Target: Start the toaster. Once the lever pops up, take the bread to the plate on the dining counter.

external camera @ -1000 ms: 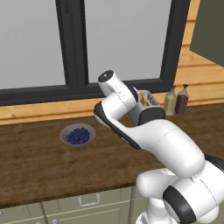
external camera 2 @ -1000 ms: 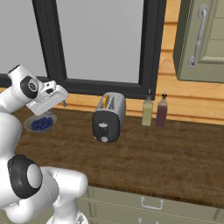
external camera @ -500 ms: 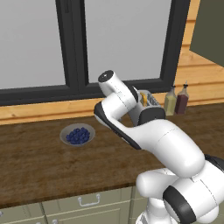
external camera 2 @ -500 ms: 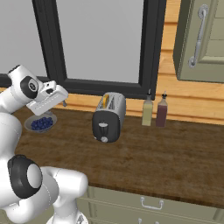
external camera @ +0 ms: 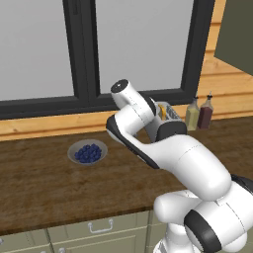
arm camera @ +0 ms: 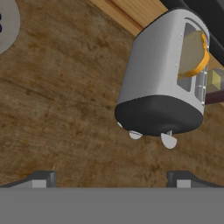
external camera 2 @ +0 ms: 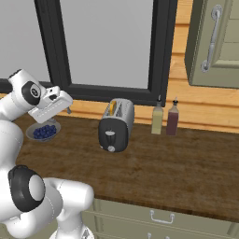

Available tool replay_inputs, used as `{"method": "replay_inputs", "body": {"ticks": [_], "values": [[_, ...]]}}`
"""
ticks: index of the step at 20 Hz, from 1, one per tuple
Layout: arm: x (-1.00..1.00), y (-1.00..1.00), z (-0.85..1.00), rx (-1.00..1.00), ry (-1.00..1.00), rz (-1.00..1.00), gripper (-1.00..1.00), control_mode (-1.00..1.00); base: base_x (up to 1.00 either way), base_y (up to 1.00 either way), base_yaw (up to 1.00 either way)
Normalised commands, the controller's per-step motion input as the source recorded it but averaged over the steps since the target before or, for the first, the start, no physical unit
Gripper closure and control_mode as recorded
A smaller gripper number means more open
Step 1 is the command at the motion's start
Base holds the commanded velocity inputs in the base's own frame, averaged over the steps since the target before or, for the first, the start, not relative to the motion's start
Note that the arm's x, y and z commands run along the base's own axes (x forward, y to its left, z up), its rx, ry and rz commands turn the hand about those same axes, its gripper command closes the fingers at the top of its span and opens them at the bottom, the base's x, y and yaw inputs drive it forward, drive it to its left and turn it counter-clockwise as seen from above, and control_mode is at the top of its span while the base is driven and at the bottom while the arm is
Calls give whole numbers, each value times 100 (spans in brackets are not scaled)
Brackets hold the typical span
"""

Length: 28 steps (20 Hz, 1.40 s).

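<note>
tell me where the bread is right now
The bread sits in a slot of the toaster on the wooden worktop, left of the two bottles in the right base view.

toaster (external camera 2: 115, 125) on worktop (external camera 2: 177, 163), two bottles (external camera 2: 165, 118) beside

Silver-grey toaster (external camera 2: 115, 125) stands upright, bread (arm camera: 194, 53) in its slot.

base views: flank arm, share toaster (external camera 2: 115, 125) | hand view: close above
</note>
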Motion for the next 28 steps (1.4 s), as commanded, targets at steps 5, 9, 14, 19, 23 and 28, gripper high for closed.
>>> {"method": "replay_inputs", "body": {"ticks": [5, 9, 14, 19, 23, 28], "values": [[0, 0, 0, 0, 0, 0, -100, -100, 0, 0, 0], [0, 0, 0, 0, 0, 0, -100, -100, 0, 0, 0], [0, 0, 0, 0, 0, 0, -100, -100, 0, 0, 0], [0, 0, 0, 0, 0, 0, -100, -100, 0, 0, 0], [0, 0, 0, 0, 0, 0, -100, -100, 0, 0, 0], [0, 0, 0, 0, 0, 0, -100, -100, 0, 0, 0]]}}
